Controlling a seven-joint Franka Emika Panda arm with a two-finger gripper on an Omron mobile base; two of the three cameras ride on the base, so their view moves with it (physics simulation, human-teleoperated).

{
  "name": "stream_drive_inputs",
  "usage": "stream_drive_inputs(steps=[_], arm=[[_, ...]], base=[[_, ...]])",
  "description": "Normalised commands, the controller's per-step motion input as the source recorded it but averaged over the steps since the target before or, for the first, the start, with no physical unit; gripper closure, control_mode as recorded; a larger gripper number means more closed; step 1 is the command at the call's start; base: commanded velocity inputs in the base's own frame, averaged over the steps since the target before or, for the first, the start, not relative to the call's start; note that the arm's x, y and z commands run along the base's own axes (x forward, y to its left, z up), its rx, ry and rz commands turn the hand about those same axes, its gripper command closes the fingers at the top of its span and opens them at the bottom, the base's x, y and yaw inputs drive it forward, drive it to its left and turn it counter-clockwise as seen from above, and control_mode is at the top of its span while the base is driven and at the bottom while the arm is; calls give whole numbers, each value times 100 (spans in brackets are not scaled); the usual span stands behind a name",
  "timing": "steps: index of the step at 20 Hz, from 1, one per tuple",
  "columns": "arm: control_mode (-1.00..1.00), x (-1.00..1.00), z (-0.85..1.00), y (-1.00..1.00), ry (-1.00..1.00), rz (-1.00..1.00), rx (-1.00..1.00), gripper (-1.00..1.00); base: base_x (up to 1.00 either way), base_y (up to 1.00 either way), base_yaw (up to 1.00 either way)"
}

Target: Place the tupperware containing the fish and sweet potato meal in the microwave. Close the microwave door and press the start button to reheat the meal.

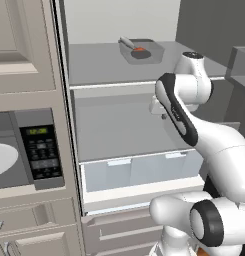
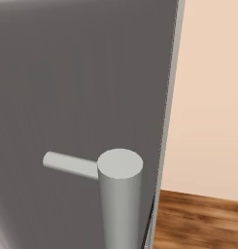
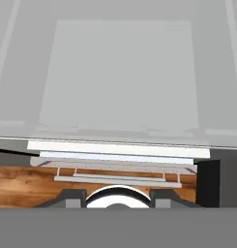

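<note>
Dark-grey tupperware [image 1: 141, 52] with meal [image 1: 138, 49] inside

Home kitchen, rendered. Built-in microwave [image 1: 24, 150] set in beige panelled cabinets [image 1: 21, 55], drawers [image 1: 34, 220] with handles below it. Open fridge beside it: grey shelves [image 1: 119, 65], pale crisper bins [image 1: 139, 170]. Grey fridge door with a bar handle [image 2: 118, 194]. Wood plank floor [image 2: 198, 219], peach wall [image 2: 210, 97].
</note>
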Motion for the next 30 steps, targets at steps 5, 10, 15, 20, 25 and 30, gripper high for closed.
stream_drive_inputs(steps=[5, 10, 15, 20, 25, 30], arm=[[-100, -6, 0, 1, -11, -2, 0, -100], [-100, -7, 24, 25, -46, -2, 3, -100], [-100, 0, 42, 37, -44, -6, 2, -100], [-100, 0, 67, 31, -33, -11, 2, -100], [-100, 1, 74, 2, -20, -19, 11, -100], [-100, 9, 46, 0, -10, -20, 16, -100]], base=[[0, 0, 0], [0, 0, 0], [0, 0, 0], [0, 0, 0], [0, 0, 0], [0, 0, 0]])
